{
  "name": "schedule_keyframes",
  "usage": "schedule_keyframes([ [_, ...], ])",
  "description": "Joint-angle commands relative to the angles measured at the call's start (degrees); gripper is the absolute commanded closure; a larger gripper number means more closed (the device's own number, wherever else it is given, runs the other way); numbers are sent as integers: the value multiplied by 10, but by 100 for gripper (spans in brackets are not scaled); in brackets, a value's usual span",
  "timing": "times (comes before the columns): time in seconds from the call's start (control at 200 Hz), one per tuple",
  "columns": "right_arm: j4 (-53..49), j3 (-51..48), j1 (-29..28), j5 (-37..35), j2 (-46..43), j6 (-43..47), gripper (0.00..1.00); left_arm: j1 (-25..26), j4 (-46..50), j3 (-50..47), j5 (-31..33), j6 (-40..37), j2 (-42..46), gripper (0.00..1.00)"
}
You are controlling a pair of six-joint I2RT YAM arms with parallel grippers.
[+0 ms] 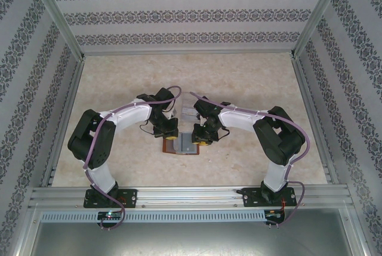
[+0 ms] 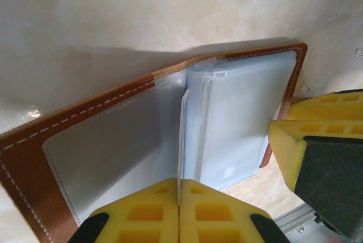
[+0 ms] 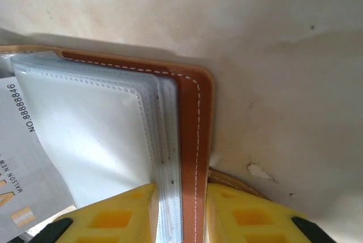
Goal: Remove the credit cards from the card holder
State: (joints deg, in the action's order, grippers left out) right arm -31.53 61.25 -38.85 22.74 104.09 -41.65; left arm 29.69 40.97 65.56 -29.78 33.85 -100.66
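Mid-table, card holder (image 1: pixel 181 144) is laid open, cover edge clamped by right gripper (image 3: pixel 180 209); credit card (image 3: pixel 25 163), pinched by clenched left gripper (image 2: pixel 179 200), is best drawn straight from its sleeve (image 2: pixel 238 124), holder held flat.

The card holder (image 2: pixel 130 135) lies open on the worktop (image 1: pixel 119 89), its reddish-brown leather white-stitched and its clear grey-blue sleeves fanned, one leaf upright. A pale grey credit card (image 3: pixel 28 169) (printed number, gold chip) shows beside the sleeves.
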Motion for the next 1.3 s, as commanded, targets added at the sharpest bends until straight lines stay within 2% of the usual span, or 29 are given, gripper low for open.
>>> schedule_keyframes([
  [0.0,-22,1,-2,-11,0,9,71,6,33,23,16,-16,10,95],
  [0.63,-33,5,-1,-23,-46,7,68,-4,82,54,23,-60,39,96],
  [0.724,-30,5,0,-25,-52,10,67,-5,102,75,17,-114,30,96],
  [0.934,-42,7,16,-32,-64,25,67,-4,178,135,49,-253,12,100],
  [1.299,-60,5,46,-40,-95,44,67,0,199,197,73,-436,9,100],
])
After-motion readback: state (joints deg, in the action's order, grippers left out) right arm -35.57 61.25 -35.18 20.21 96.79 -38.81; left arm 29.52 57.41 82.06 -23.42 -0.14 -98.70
